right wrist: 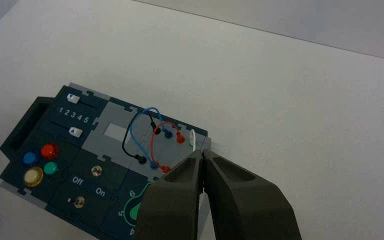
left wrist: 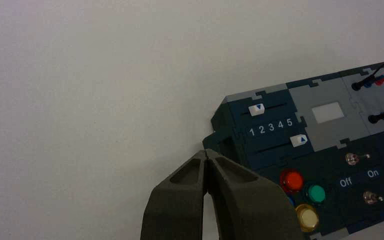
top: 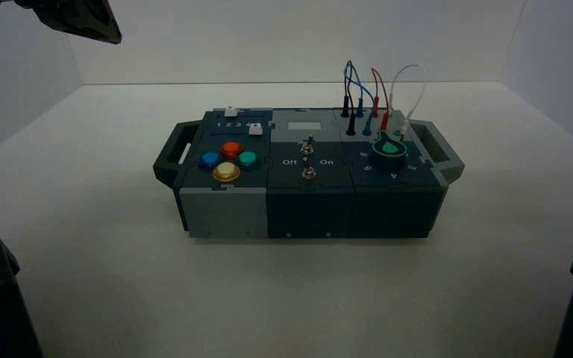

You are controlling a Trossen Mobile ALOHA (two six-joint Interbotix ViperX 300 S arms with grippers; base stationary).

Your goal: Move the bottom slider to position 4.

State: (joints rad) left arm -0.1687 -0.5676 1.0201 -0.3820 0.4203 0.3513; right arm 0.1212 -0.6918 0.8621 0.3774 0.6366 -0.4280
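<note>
Sliding a small white cap: a light, guided nudge

Lying at the 5 end of its track, the bottom slider is sitting on the dark blue panel at the box's far left, just below the printed row, and position 4 is waiting one digit back toward the left. The left gripper is hanging near the box's left end, apart from the cap, its jaws closing on nothing, tip against tip. The right gripper is idling on the right side, its jaws also meeting.

The cap is probably weighing almost nothing and riding with slight friction; its smooth sides are likely offering little grip, so a low pinch or a gentle sideways push should be serving best. Too hard a shove could be overshooting into 3. Squarish, pointed plastic is contrasting with the matte panel, the glossy domed buttons and the shiny metal toggles.
</note>
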